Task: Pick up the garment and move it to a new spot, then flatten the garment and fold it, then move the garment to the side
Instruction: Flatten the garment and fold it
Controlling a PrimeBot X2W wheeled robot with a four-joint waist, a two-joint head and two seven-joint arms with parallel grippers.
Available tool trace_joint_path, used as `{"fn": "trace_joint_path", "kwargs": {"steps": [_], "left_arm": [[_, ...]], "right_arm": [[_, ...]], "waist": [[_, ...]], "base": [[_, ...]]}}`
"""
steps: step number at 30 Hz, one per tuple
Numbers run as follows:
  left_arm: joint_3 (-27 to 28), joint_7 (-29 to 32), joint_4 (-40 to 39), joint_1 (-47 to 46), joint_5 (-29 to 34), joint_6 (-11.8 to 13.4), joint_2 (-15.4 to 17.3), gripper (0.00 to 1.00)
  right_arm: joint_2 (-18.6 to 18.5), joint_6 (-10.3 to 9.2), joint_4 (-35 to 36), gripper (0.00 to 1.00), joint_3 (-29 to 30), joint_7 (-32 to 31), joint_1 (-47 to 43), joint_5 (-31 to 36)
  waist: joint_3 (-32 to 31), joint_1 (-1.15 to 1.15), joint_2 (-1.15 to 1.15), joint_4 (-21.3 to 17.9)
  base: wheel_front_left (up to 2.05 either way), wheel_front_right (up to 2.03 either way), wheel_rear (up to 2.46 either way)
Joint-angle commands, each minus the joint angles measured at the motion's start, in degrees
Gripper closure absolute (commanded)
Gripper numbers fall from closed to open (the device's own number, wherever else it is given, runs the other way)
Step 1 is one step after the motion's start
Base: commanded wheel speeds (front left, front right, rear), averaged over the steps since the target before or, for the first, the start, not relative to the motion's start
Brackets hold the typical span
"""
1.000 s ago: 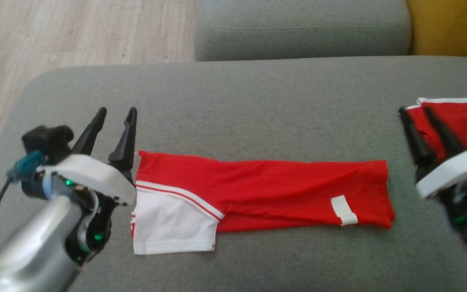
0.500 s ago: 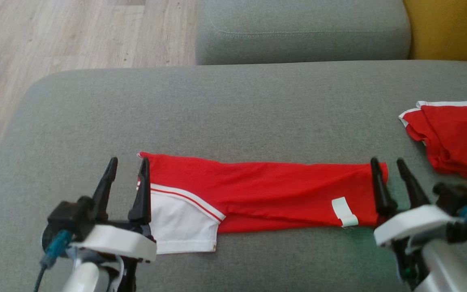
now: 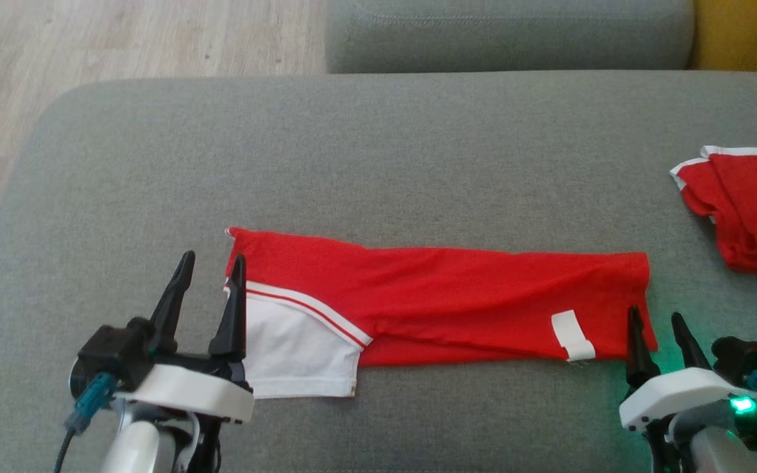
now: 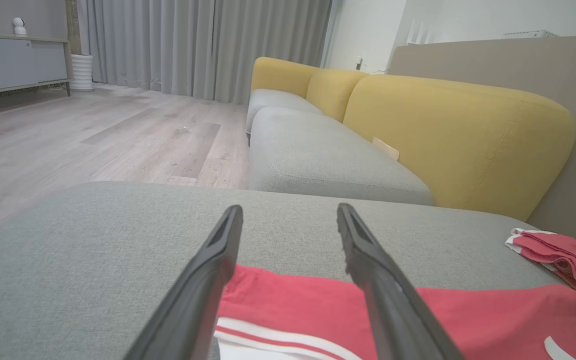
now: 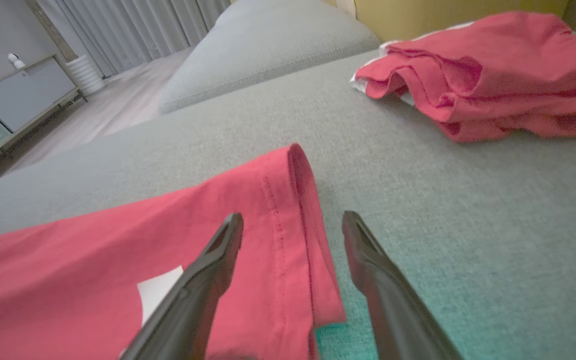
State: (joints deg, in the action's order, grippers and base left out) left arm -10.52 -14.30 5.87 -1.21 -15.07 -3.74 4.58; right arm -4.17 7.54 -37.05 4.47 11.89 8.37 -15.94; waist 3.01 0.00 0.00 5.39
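Note:
The garment (image 3: 444, 299) is a red shirt with a white sleeve, folded into a long flat strip across the grey cushion (image 3: 378, 151). My left gripper (image 3: 211, 281) stands open at its left end, the inner finger over the white sleeve edge (image 4: 288, 335). My right gripper (image 3: 656, 320) stands open at the right end, straddling the red hem (image 5: 298, 235) near the front corner. Neither holds cloth. A white tag (image 3: 572, 335) lies near the right end.
A second red garment (image 3: 746, 210) lies bunched at the cushion's right side (image 5: 493, 75). Another grey seat (image 3: 510, 33) and a yellow backrest (image 4: 448, 135) sit beyond. Wooden floor (image 3: 89, 52) lies off the cushion's left and far edges.
Both arms have come down to the near side of the strip; the right gripper swung from beside the bunched garment to the strip's right end. The camera shifted slightly.

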Motion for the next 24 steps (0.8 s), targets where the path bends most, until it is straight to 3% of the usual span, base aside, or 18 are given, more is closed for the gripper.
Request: {"fn": "trace_joint_path", "kwargs": {"steps": [1, 8, 15, 16, 17, 24], "left_arm": [[2.22, -0.7, -1.73, -3.38, 0.56, -0.41, -0.13, 0.0], [3.06, -0.7, -0.74, -4.35, 1.98, -1.95, -1.13, 0.0], [3.79, -0.7, -0.11, -4.96, 2.56, -2.72, -1.54, 0.0], [3.92, -0.7, -0.07, -5.05, 2.54, -2.77, -1.57, 0.0], [4.03, -0.7, -0.04, -5.12, 2.54, -2.82, -1.59, 0.0], [4.33, -0.7, 0.4, -5.11, 2.65, -3.13, -1.67, 0.0]], "right_arm": [[0.02, -0.05, 1.1, 0.0, -0.78, 0.11, 2.66, 0.67], [0.99, -0.05, -5.41, 0.0, 1.51, -1.4, 5.02, 1.65], [1.22, -0.05, -11.18, 0.0, -0.03, -2.08, 6.93, 0.31], [1.23, -0.05, -11.69, 0.41, -0.33, -2.19, 7.17, -0.06], [1.24, -0.05, -12.11, 1.0, -0.61, -2.18, 7.39, -0.37], [-0.68, -0.05, -14.43, 1.0, 2.45, -0.46, 8.84, -0.53]], "waist": [[0.53, 0.0, 0.0, 0.24], [1.97, 0.0, 0.0, 0.61], [2.73, 0.0, 0.0, 0.42], [2.8, 0.0, 0.0, 0.37], [2.84, 0.0, 0.0, 0.32], [2.33, 0.0, 0.0, -0.02]], "base": [[0.0, 0.0, 0.0], [0.0, 0.0, 0.0], [0.0, 0.0, 0.0], [0.0, 0.0, 0.0], [0.0, 0.0, 0.0], [0.0, 0.0, 0.0]]}}
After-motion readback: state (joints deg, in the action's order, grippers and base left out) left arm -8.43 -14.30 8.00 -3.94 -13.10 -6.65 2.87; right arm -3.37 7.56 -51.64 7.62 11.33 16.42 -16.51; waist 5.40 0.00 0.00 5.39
